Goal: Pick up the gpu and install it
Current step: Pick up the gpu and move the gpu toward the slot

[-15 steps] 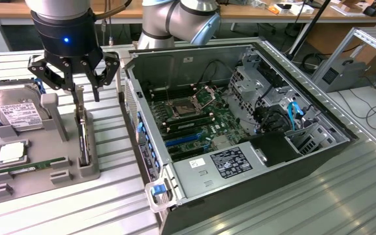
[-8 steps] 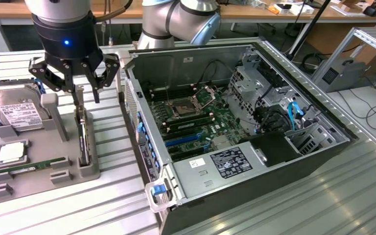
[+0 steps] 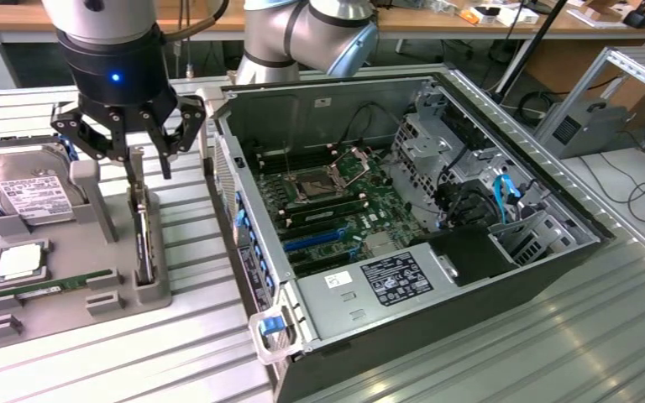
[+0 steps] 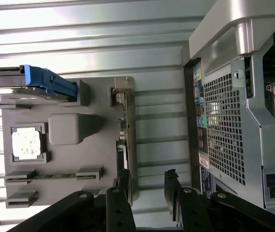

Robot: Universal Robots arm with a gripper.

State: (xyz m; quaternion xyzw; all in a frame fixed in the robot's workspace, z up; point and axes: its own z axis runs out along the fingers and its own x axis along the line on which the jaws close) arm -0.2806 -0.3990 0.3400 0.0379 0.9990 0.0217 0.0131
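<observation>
gpu (image 3: 142, 239) on edge, lengthwise along case (image 3: 300, 96)

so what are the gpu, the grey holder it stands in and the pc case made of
The gpu: thin, dark and matte, seen edge-on; probably circuit board. The holder: likely moulded or printed plastic, uniform matte grey with blocky slots. The pc case: sheet metal, dull silver-grey, with folded edges and a perforated rear panel.

Arm (image 3: 115, 50) upright, hand (image 3: 138, 164) pointing down, jaws part open.
</observation>
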